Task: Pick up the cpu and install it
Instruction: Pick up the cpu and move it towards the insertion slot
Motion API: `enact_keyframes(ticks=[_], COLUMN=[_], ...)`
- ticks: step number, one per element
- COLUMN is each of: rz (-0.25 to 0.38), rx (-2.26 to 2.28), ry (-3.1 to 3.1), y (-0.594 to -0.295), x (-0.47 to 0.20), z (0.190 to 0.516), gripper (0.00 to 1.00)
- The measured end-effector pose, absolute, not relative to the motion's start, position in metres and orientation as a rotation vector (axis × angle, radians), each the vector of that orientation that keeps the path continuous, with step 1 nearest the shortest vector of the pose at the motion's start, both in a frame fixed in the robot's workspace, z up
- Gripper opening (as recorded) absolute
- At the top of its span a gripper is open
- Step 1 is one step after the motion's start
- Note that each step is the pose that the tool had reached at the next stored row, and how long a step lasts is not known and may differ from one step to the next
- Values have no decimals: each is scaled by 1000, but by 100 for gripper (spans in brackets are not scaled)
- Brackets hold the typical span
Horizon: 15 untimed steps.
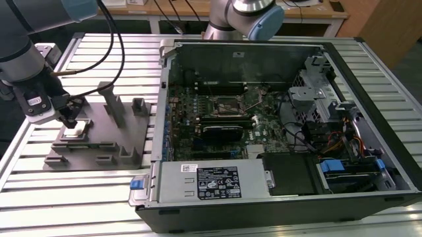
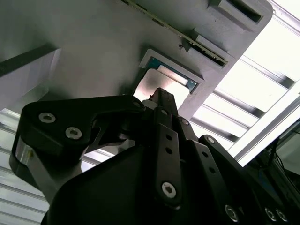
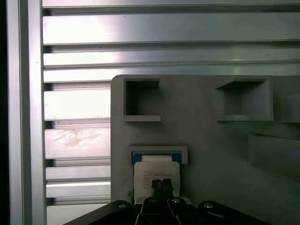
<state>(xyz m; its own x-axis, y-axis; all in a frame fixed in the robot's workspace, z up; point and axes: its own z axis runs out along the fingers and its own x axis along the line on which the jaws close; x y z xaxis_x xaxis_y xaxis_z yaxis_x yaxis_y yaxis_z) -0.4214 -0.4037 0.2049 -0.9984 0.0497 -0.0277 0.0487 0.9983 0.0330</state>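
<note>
In the exterior view the arm's dark hand (image 1: 68, 120) hangs over a small flat square silver-grey cpu (image 1: 75, 130). The cpu sits directly beneath the hand's tip, in a nest on a grey plastic fixture plate (image 1: 99, 123) that rests on the slatted aluminium counter (image 1: 79, 197). The open black computer case (image 1: 277, 213) and its dark metal-framed socket (image 1: 228, 105) lie well away from the hand, toward the exterior view's right. The pick-up step looks to be in hand, with the cpu not yet lifted. A lift would call for a straight rise clear of the nest's walls.

The second wrist view adds the hand (image 2: 159, 93) from behind. Its linked fingers are pressed together to one narrow tip over the cpu (image 2: 150, 82) — contact cannot be judged.

The first wrist view shows the tip (image 3: 161, 184) centred on the cpu (image 3: 150, 168), whose blue-green rim sits snug in its nest. It also shows two empty square pockets (image 3: 140, 98) beyond the hand.
</note>
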Motion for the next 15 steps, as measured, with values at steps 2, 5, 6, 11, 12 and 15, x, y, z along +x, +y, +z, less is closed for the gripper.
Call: enact_keyframes(ticks=[2, 5, 6, 11, 12, 15], rz=[49, 49, 49, 48, 47, 47], rx=[76, 77, 77, 77, 77, 77], ry=[3112, 3112, 3112, 3112, 3112, 3112], y=[-404, -404, -404, -404, -404, -404], x=[-421, -421, -421, -421, -421, -421], z=[205, 205, 205, 205, 205, 205], gripper=[11, 11, 11, 23, 23, 35])
